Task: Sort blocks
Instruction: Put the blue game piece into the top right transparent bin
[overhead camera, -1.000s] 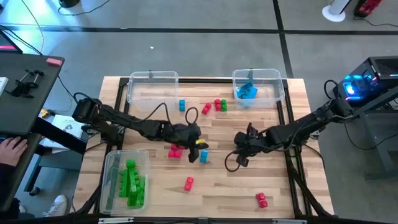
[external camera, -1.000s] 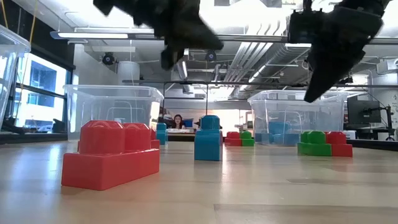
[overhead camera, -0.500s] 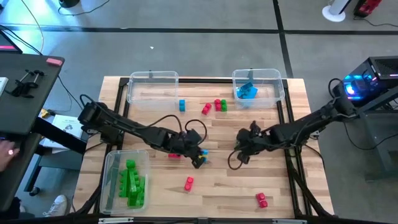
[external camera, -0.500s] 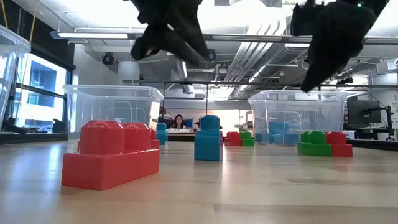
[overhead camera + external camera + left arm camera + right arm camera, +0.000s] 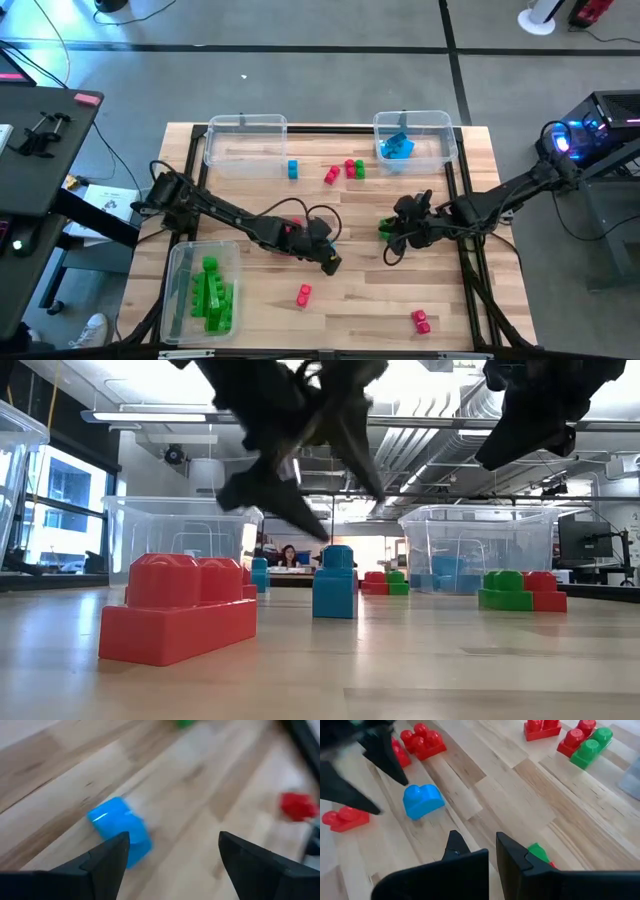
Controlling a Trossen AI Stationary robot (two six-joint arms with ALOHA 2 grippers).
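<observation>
A blue block (image 5: 120, 827) (image 5: 335, 582) stands on the wood near the table's middle. My left gripper (image 5: 328, 260) (image 5: 348, 512) hangs just above it and is open, with one finger (image 5: 107, 860) next to the block and nothing between the two. My left arm hides this block in the high view. To its right lies a green-and-red block (image 5: 385, 228) (image 5: 520, 592). My right gripper (image 5: 395, 238) (image 5: 477, 841) is shut and hovers above that block, which shows beside one finger (image 5: 537, 852).
Clear bins stand at the far left (image 5: 245, 140), at the far right with blue blocks (image 5: 412, 140), and at the near left with green blocks (image 5: 203, 290). Loose blocks lie at the far middle (image 5: 354, 168) (image 5: 292, 170) and near the front (image 5: 303, 294) (image 5: 421, 321). Red blocks (image 5: 422, 742) sit beside the blue one.
My left gripper has sunk and gone toward the table's near right over the blue block. It has rolled and opened its fingers wide. My right gripper has risen and drawn toward the right, uncovering the green-and-red block. No block has moved.
</observation>
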